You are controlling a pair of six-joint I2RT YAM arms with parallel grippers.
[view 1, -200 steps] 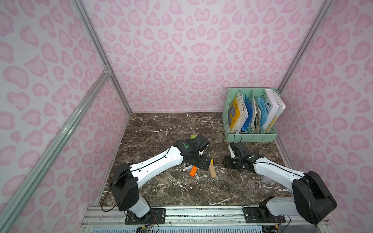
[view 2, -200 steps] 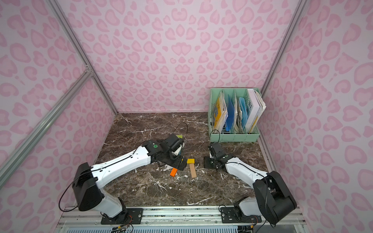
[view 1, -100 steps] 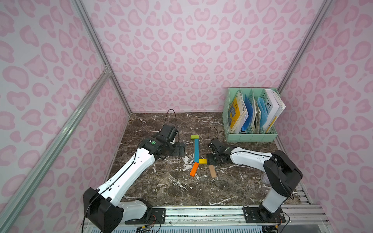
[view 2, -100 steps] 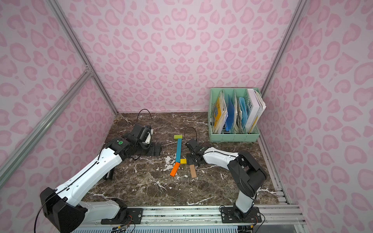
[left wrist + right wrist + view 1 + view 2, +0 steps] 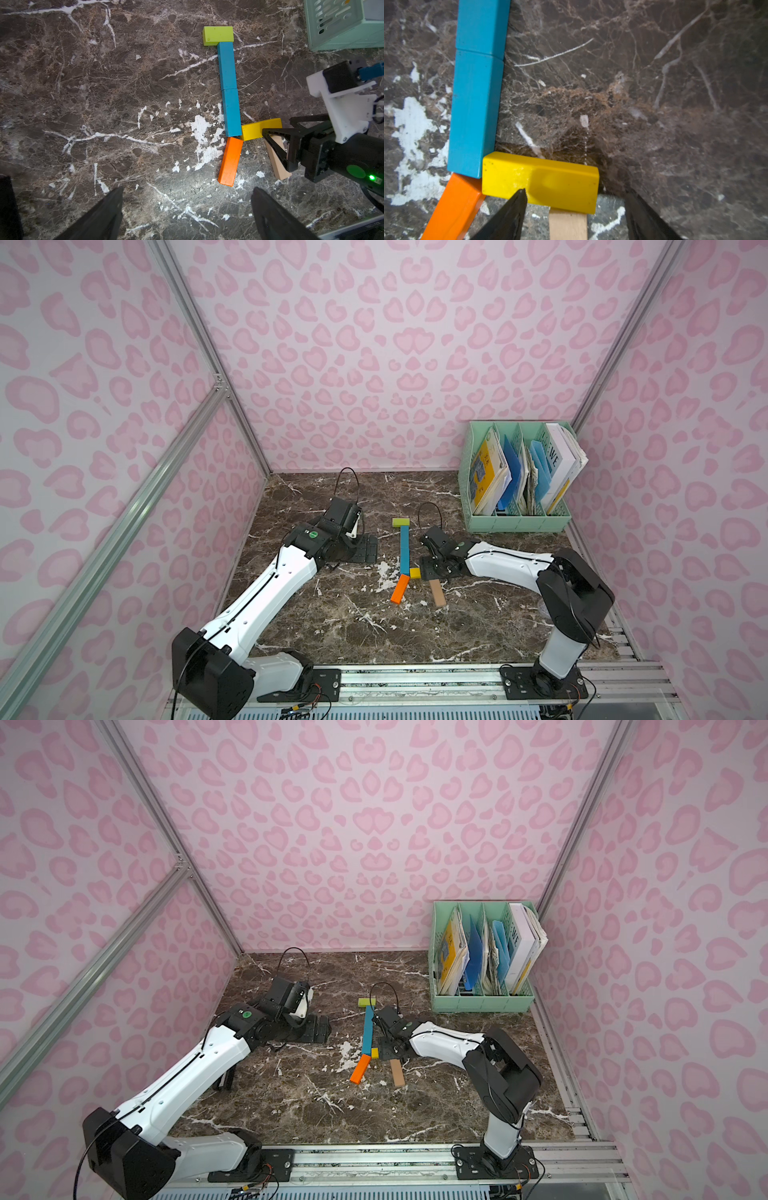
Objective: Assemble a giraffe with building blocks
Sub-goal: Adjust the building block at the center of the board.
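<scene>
Left wrist view: a flat giraffe (image 5: 230, 104) made of blocks lies on a dark marble table (image 5: 104, 104). Its long axis is the neck, two blue blocks (image 5: 227, 65) set end to end, running from the robot's side toward the back wall. A lime-green block (image 5: 218, 35) caps the far end crosswise as the head and juts toward the robot's left. At the near end of the neck a yellow block (image 5: 255, 129) touches the neck's side, with its long axis pointing to the robot's right. An orange block (image 5: 230, 161) slants from the foot of the neck toward the robot, leaning left. A tan block (image 5: 281, 173) runs from the yellow block's outer end toward the robot and seems to touch it.

The right gripper (image 5: 575, 193) hangs directly over that joint. In the right wrist view its jaws stand apart. One fingertip is over the yellow block and the other is past its outer end. The tan block lies between them, clear of both, so the gripper grasps nothing. The left gripper (image 5: 188, 189) is spread wide and empty, off to the giraffe's left and apart from it. The right arm is much the nearer.

All six blocks look placed. The yellow block lies along the line of the jaws, so a straight lift looks safer than a sideways pull, which could knock the body or leg askew.
</scene>
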